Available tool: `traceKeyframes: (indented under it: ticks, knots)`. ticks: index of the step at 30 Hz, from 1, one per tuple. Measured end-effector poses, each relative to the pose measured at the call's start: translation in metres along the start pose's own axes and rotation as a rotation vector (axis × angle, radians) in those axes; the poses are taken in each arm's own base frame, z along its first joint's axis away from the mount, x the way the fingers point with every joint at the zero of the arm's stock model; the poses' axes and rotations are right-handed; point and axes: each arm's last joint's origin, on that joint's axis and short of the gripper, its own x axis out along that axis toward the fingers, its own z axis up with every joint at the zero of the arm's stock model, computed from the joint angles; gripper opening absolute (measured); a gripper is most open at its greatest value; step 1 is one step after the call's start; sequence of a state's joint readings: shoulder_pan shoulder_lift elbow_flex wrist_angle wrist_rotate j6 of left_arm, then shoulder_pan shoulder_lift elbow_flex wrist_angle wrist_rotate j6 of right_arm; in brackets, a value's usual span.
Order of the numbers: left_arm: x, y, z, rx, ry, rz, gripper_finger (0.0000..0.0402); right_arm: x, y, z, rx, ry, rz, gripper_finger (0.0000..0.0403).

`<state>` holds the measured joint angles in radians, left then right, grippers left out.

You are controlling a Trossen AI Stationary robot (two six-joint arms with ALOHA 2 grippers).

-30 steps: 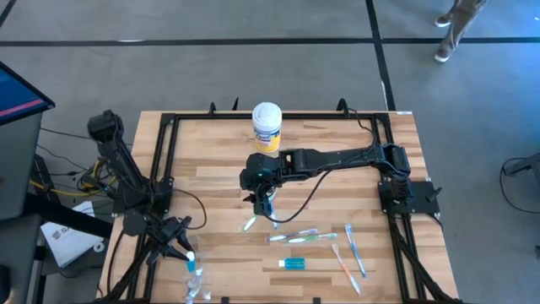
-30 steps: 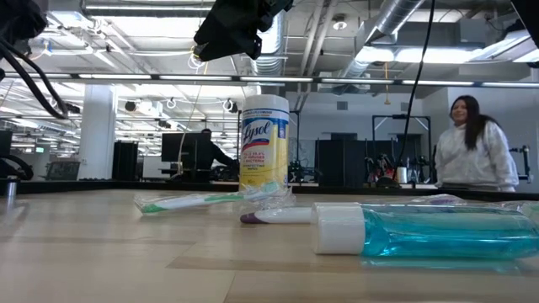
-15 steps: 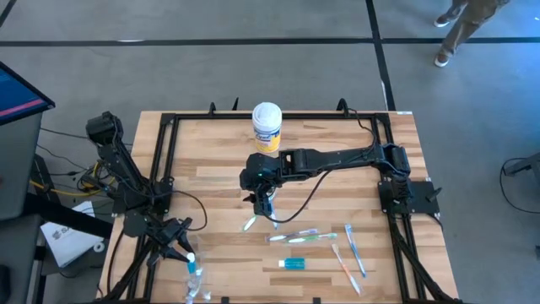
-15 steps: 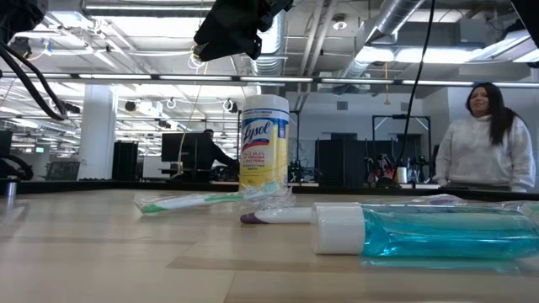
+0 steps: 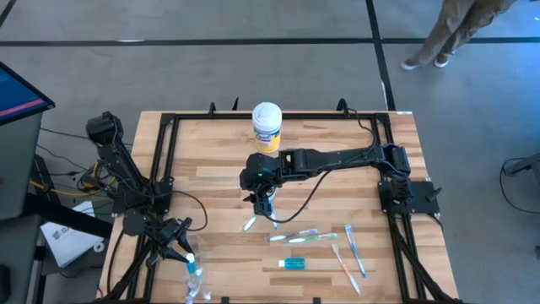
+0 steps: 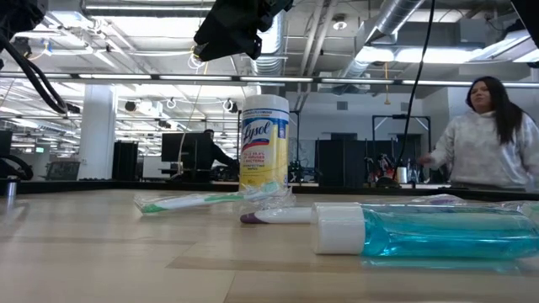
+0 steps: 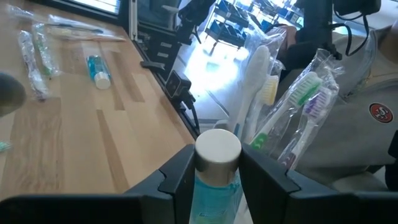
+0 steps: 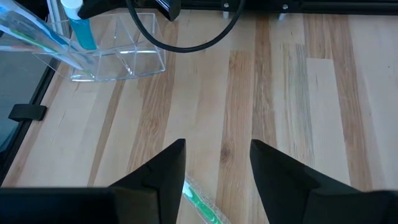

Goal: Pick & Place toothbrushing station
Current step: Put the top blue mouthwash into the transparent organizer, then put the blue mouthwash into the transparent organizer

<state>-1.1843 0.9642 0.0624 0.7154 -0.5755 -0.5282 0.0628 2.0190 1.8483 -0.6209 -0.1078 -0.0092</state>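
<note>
My left gripper [image 5: 184, 252] is at the table's near left corner, shut on a teal toothpaste tube [image 7: 214, 186] with a white cap [image 7: 217, 149]. Next to it stands a clear holder [image 8: 118, 62] with wrapped toothbrushes [image 7: 295, 112]. My right gripper [image 5: 266, 203] is open over the table's middle, above a green toothbrush [image 5: 251, 223] that lies flat on the wood. The brush shows between the two fingers in the right wrist view [image 8: 202, 202], and they do not touch it. More toothbrushes [image 5: 297, 236] and a second teal tube [image 5: 294, 263] lie flat to the near right. My left gripper pinches the tube's white cap between its two fingers. The tube hangs down across the fingers, with the cap uppermost. In the right wrist view the tube [image 8: 82, 28] hangs at the clear holder, cap uppermost.
A Lysol wipes canister [image 5: 267, 127] stands at the far middle, behind the right gripper. A black frame [image 5: 160, 160] runs along the table's edges. A person [image 6: 488, 135] moves in the room beyond the table. Bare wood lies between the two arms.
</note>
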Motion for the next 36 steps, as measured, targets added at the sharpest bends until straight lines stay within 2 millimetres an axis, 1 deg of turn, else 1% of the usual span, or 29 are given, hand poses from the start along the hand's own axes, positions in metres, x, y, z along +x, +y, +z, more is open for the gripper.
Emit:
traceKeyframes:
  ticks: [21,24,31,36]
  knots:
    - [0.0,-0.0012,0.0021,-0.014,-0.019,-0.011,0.0118,0.0,0.0,0.0,0.0,0.0,0.0,0.017]
    - [0.0,-0.0012,0.0024,-0.016,-0.021,-0.011,0.0132,0.0,0.0,0.0,0.0,0.0,0.0,0.017]
    - [0.0001,-0.0011,0.0024,-0.016,-0.022,-0.01,0.0179,0.0,0.0001,0.0,0.0,0.0,0.0,0.017]
    - [0.0001,-0.0014,0.003,-0.015,-0.027,-0.013,0.0191,0.0,0.0,0.0,0.0,0.0,0.0,0.017]
